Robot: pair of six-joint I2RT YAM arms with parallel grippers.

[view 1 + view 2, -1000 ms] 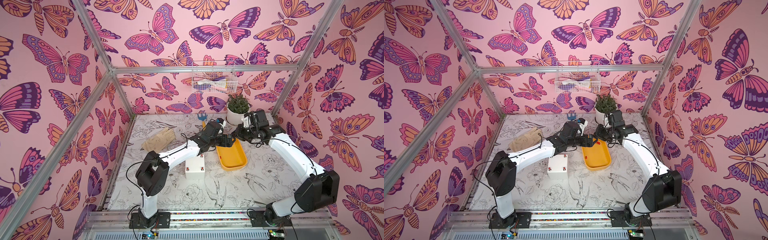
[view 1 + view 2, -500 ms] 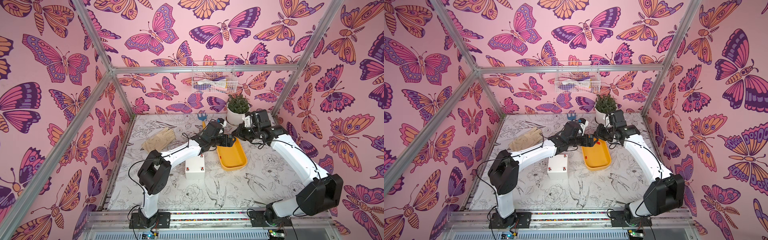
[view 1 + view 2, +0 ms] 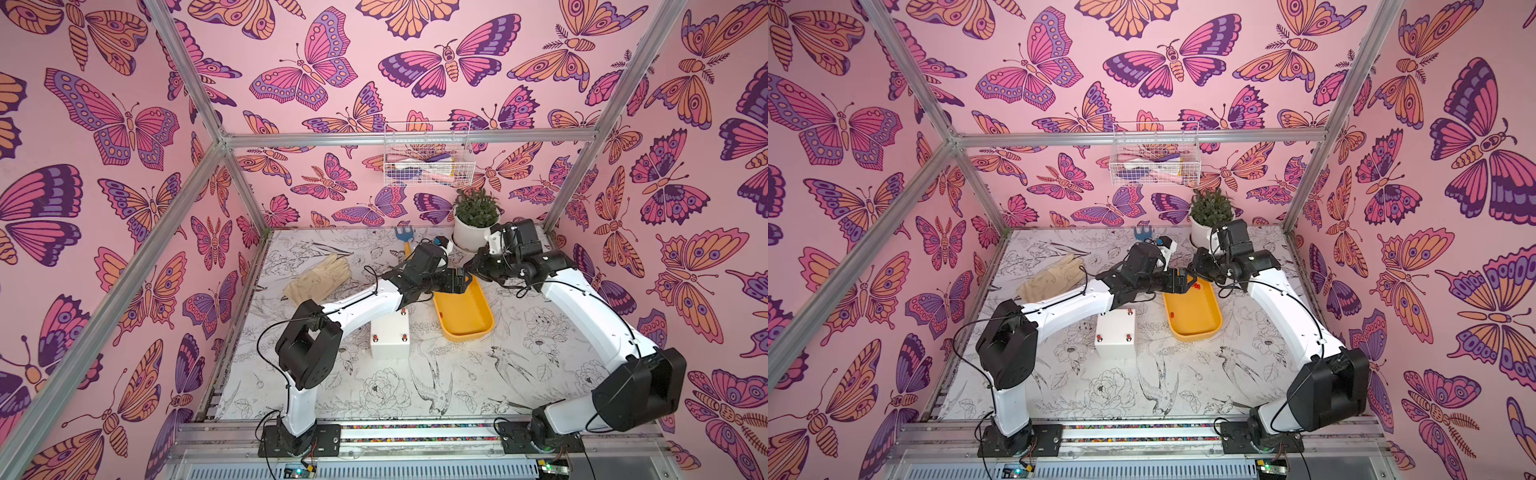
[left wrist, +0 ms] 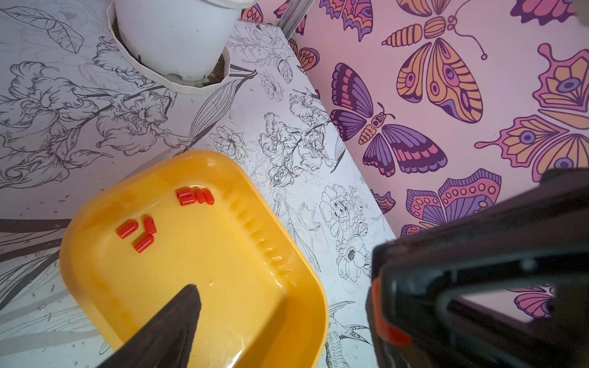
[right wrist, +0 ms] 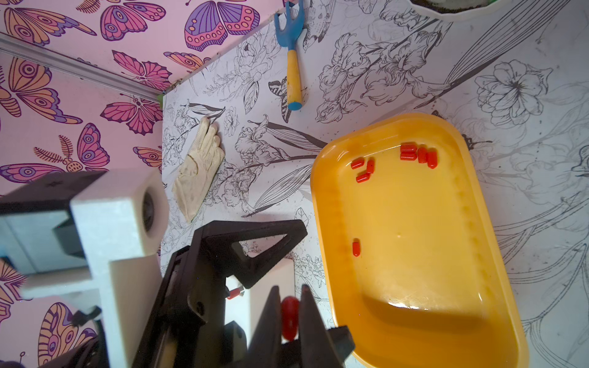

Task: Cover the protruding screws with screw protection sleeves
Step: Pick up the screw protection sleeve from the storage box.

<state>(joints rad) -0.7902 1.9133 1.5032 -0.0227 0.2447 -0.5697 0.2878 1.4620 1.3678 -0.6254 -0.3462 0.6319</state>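
In a top view, the white box (image 3: 1115, 343) sits at centre frame, with three protruding screws (image 3: 1128, 336) capped red. To its right, the left gripper (image 4: 283, 274) hangs spread wide over the yellow tray (image 4: 207, 261), which holds loose screw protection sleeves (image 4: 194, 196). The right gripper (image 5: 289, 294) pinches one sleeve (image 5: 290, 321).

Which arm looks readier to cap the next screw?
Right. The right claw is shut on a red sleeve, ready to carry to the white box. The left claw hangs open and empty above the yellow tray.
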